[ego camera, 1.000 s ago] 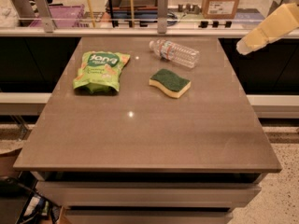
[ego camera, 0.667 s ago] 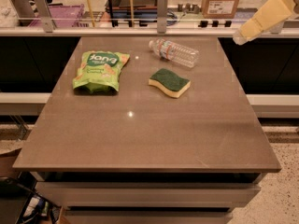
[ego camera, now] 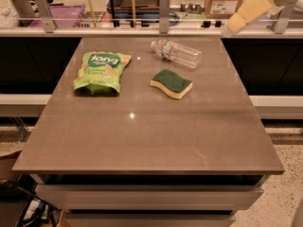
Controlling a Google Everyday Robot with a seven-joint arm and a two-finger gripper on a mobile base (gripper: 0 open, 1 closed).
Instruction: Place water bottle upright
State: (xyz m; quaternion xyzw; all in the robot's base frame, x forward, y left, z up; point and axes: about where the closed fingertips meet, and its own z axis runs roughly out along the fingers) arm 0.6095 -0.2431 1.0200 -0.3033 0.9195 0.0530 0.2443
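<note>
Water bottle [ego camera: 176, 53] lies on its side near the far edge of the desk [ego camera: 142, 141], white cap pointing left. A green-topped yellow sponge [ego camera: 171, 83] sits just in front of it, and a green snack bag [ego camera: 99, 71] lies further left. The robot's jaws hang beyond the far right corner, well apart from the bottle; whether they are open or closed cannot be told.

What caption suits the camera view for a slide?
Water bottle lies on its side behind the sponge; pincer hovers near the far right corner of the table.
</note>
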